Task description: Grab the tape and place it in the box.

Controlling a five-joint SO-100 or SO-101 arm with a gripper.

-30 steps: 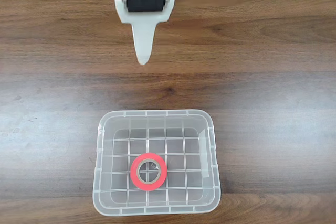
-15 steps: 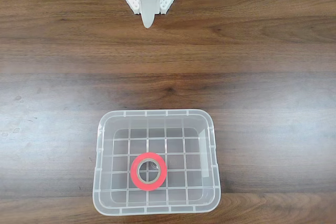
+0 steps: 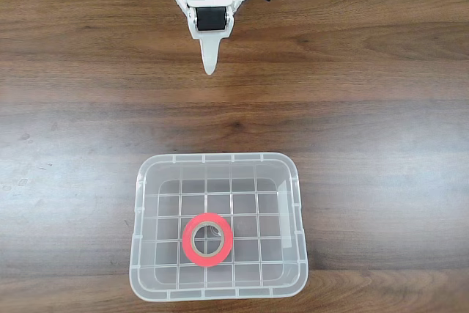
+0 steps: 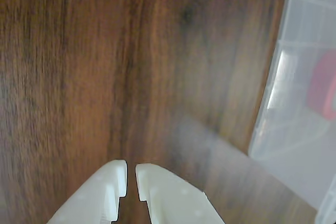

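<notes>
On the left of the wrist view the gripper (image 4: 131, 174) has its white fingers almost pressed together on nothing, it has dipped back into the fixed view from the top edge, and the tape (image 3: 208, 240) lies flat in the box (image 3: 218, 295) (so the job looks done).

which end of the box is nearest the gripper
The box's long rim at the top in the fixed view, facing the gripper; the tape lies nearer the opposite end.
</notes>
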